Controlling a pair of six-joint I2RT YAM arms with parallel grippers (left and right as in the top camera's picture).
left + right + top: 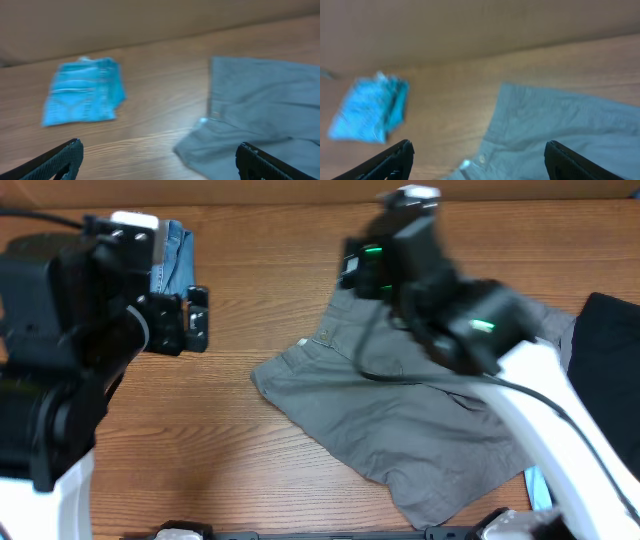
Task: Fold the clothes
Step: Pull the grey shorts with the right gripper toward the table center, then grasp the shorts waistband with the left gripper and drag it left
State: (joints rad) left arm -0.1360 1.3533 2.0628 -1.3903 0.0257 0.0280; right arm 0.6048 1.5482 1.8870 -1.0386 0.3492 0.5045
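The grey-green shorts point(400, 420) lie spread and rumpled across the middle of the table, waistband towards the back left. My right gripper point(350, 272) hovers over their far waistband corner. In the right wrist view it point(478, 144) is open, with the shorts point(560, 130) and their button below and nothing between the fingers. My left gripper point(197, 317) stands open over bare wood left of the shorts. Its wrist view shows the fingers point(159, 145) wide apart and the shorts' edge point(265, 100) at right. A black garment point(610, 370) lies at the right edge.
A small folded blue denim pair point(175, 255) lies at the back left, partly under my left arm, and also shows from the left wrist point(82, 95) and right wrist point(370, 112). A light blue scrap point(540, 485) peeks out under my right arm.
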